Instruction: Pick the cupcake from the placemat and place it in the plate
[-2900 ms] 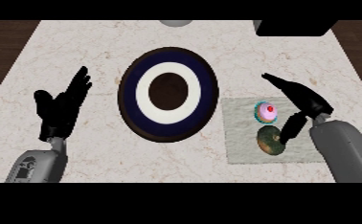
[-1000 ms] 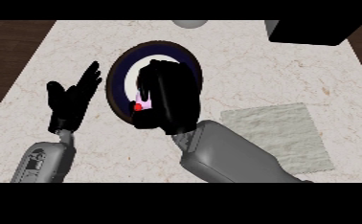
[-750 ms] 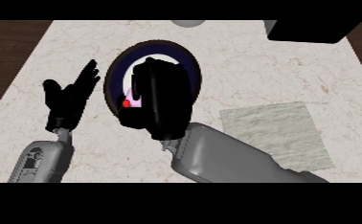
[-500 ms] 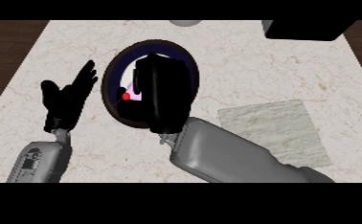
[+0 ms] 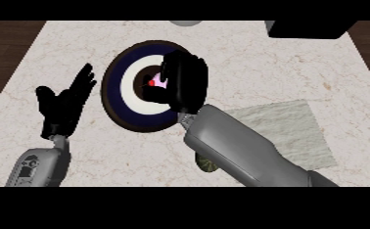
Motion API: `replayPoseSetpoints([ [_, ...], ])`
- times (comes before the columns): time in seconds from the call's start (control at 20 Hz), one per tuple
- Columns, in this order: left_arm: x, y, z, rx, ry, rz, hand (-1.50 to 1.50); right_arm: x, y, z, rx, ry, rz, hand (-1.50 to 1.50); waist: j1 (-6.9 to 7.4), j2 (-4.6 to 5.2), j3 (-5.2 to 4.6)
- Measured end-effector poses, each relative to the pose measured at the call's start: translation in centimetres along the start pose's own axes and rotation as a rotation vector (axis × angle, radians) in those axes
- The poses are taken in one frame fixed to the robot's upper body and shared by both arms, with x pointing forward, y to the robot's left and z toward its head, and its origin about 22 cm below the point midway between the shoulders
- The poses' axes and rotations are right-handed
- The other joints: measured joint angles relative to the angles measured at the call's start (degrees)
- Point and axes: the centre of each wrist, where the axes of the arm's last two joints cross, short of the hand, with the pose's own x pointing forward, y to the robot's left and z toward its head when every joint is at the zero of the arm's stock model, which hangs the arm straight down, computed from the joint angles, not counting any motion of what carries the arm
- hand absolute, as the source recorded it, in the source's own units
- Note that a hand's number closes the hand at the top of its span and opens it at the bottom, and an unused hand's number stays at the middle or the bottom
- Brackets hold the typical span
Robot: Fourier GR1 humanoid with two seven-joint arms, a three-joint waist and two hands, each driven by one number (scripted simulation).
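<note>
Right hand (image 5: 186, 82) is over the middle of the plate (image 5: 115, 91), back of the hand to the camera, fingers curled round the cupcake (image 5: 154, 81). Only a sliver of the cupcake shows: pink with a red dot, at the hand's left side, above the plate's white ring and dark centre. Can't tell whether it is touching the plate or held just above it; the hand covers the rest.

Plate: dark blue rim, white ring, dark centre. It sits near the middle of the counter (image 5: 289, 71), a bit toward the left edge. The hand and the right forearm (image 5: 239, 149) hide its right side and part of its lower rim.

Placemat (image 5: 289, 125): pale, toward the counter's right edge and nearer its front edge. Its left part goes under the forearm. It's near the plate but apart from it.

A small olive-green object (image 5: 205, 164) pokes out from under the forearm near the front edge. It's mostly hidden and I can't identify it.

Left hand (image 5: 65, 106) is resting open with its fingers up, by the counter's left edge and just beside the plate without touching it. It holds nothing.

At the back edge there's a grey round item (image 5: 186, 23) cut off at the top. A black box (image 5: 309, 29) sits at the back right corner, also cut off.
</note>
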Motion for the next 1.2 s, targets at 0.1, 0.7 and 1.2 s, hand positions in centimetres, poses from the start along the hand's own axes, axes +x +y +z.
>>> replayPoseSetpoints([
  [0.1,0.1,0.0,0.3,-0.001,-0.003,0.000,0.00,-0.8,0.5,-0.2,0.039,0.048,0.011,1.50,-0.16,-0.02,0.02],
  [0.7,-0.1,0.7,0.4,0.004,-0.002,-0.004,0.00,-7.5,2.4,-1.3,0.236,0.104,-0.133,-1.50,-0.59,0.15,0.07],
  [1.2,-0.3,0.5,0.9,0.011,0.007,0.000,0.00,-3.5,-1.2,-1.4,0.064,-0.108,-0.501,-1.50,-1.04,-0.14,0.09],
])
